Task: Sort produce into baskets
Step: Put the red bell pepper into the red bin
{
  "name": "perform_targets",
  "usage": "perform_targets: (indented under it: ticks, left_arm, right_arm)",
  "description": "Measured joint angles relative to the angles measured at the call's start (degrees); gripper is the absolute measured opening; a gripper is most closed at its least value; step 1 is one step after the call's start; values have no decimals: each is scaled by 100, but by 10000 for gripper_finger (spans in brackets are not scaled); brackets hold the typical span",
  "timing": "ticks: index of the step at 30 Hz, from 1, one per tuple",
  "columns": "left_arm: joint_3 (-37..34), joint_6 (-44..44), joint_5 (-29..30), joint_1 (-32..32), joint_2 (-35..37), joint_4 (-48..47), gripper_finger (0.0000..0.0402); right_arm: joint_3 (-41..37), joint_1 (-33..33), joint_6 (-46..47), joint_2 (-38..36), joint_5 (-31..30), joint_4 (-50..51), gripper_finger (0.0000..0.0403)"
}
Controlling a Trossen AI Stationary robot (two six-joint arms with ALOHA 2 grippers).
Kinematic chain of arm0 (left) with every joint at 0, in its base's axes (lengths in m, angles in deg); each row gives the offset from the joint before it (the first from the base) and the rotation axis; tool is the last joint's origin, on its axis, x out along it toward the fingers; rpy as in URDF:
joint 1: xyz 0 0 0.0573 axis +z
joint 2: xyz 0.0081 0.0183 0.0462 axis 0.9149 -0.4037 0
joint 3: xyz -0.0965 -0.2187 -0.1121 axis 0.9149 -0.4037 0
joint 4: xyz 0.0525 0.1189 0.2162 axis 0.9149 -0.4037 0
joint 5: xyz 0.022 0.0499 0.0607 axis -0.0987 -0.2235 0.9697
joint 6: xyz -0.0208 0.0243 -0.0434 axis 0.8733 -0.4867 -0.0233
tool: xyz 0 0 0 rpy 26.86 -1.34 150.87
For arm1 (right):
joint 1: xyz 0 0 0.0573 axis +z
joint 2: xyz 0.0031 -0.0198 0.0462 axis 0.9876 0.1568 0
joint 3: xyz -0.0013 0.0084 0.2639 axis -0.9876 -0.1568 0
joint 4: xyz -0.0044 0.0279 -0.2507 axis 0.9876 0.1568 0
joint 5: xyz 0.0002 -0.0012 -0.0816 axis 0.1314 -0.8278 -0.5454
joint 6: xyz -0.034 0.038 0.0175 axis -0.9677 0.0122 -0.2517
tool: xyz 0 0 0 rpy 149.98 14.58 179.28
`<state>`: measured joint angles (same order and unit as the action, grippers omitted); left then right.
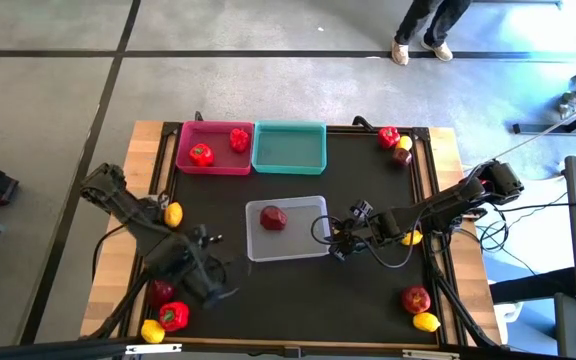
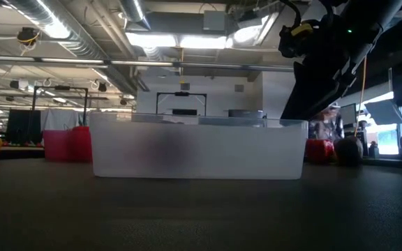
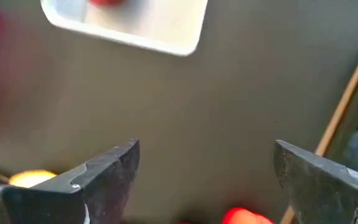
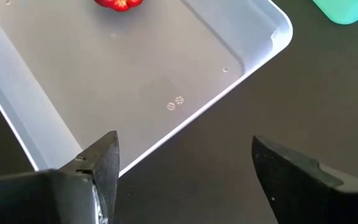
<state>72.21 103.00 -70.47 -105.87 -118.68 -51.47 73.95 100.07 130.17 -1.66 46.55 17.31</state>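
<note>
Three baskets lie on the black mat: a pink one (image 1: 213, 148) with two red peppers (image 1: 201, 154), a teal one (image 1: 289, 148) with nothing in it, and a translucent white one (image 1: 288, 228) with one red piece (image 1: 273, 217). My left gripper (image 1: 216, 283) hangs open above bare mat near the front left, pointing down; in its wrist view the gripper (image 3: 207, 168) has nothing between its fingers. My right gripper (image 1: 336, 240) stands open over the white basket's near right corner (image 4: 166, 134), also with nothing between its fingers (image 4: 185, 168).
Loose produce lies around the mat. A lemon (image 1: 173, 213) is at the left. An apple (image 1: 161, 291), a pepper (image 1: 174, 316) and a lemon (image 1: 152, 331) are at the front left. Pepper, lemon and apple (image 1: 396, 145) are at the far right. A lemon (image 1: 411, 238), an apple (image 1: 415, 298) and a lemon (image 1: 426, 322) are at the right.
</note>
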Motion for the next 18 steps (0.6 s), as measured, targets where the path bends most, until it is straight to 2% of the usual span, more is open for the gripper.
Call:
perform_targets:
  ticks: [4,10,14,18]
  left_arm:
    - [0,1194,-201,-452,-19,0,356]
    - [-2,2910,-896,-1081,-231,55,356]
    - [-4,3372,-1150,-1430,-499,71,356]
    - [-5,3393,-1249,-1645,-740,109,356]
  right_arm:
    - [-2,0,9,0,2,-26,292]
    - [-2,2,10,0,79,-204,292]
    - [-2,2,-82,0,161,-381,292]
    - [-2,2,-106,0,297,-378,292]
